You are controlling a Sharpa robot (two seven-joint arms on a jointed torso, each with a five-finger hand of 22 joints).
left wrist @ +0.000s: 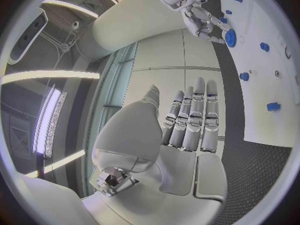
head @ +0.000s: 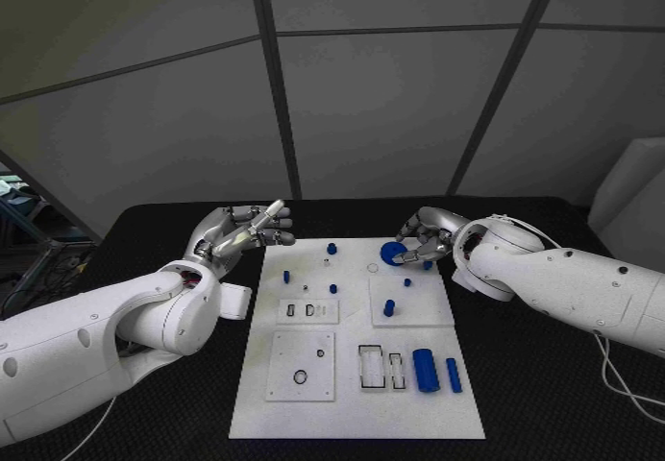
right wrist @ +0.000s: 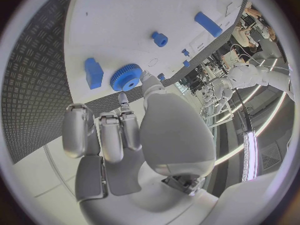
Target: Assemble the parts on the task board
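Note:
The white task board (head: 357,408) lies in the middle of the black table. My right hand (head: 430,237) is over the board's far right part and pinches a blue gear (head: 395,253) between thumb and a finger; the gear (right wrist: 127,77) sits flat at or just above the board, and I cannot tell if it touches. A blue block (right wrist: 94,72) lies beside it. My left hand (head: 250,230) hovers off the board's far left corner, fingers straight and together, holding nothing. From the left wrist, this hand (left wrist: 187,120) is seen flat, with the right hand (left wrist: 200,17) and the gear (left wrist: 231,37) beyond it.
Small blue pegs (head: 332,248) (head: 287,277) (head: 388,308) stand on the board's far half. A thick blue cylinder (head: 426,370) and a thin blue bar (head: 454,375) lie at its near right, beside dark slots (head: 372,367). A cable (head: 610,379) hangs by my right arm.

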